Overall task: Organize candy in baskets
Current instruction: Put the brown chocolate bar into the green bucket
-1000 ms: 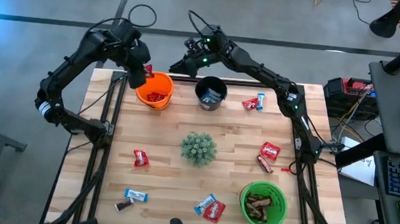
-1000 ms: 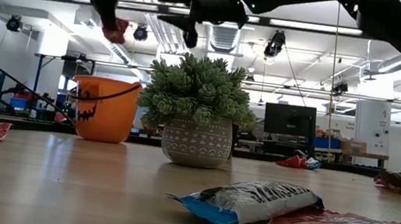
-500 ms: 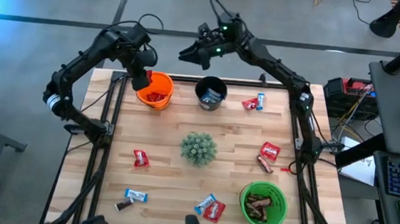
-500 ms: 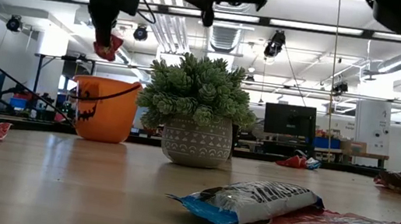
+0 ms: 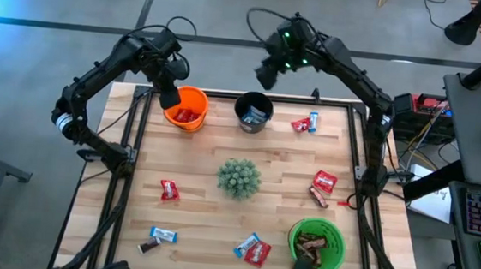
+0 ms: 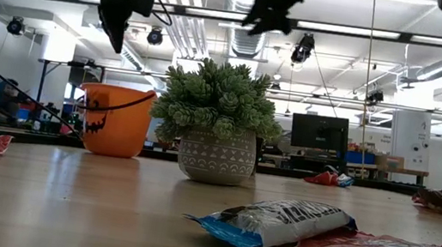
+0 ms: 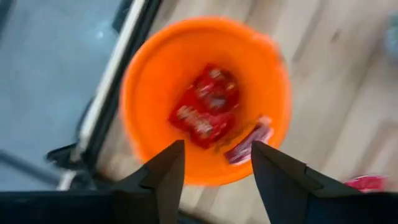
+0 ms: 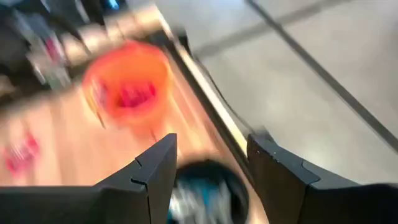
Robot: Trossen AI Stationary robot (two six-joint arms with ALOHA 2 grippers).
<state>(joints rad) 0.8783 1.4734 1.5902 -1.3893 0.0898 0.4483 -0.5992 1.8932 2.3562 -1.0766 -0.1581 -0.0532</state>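
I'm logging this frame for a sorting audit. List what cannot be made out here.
- Black basket: how much candy it holds; high view too small, right wrist view blurred.
- Green basket: a dark blurred shape at the high view's bottom edge covers its near rim.
- Orange basket: red candy inside, brand unreadable, left wrist view blurred.
- Candy at the front-left: too small to name in the high view.

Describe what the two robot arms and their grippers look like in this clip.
Both arms are dark, slim and jointed, with black cables looping near the wrists. The right arm shows small green lights near its wrist; the left arm has a pale band near its base. The left gripper and right gripper each have two dark, angular fingers.
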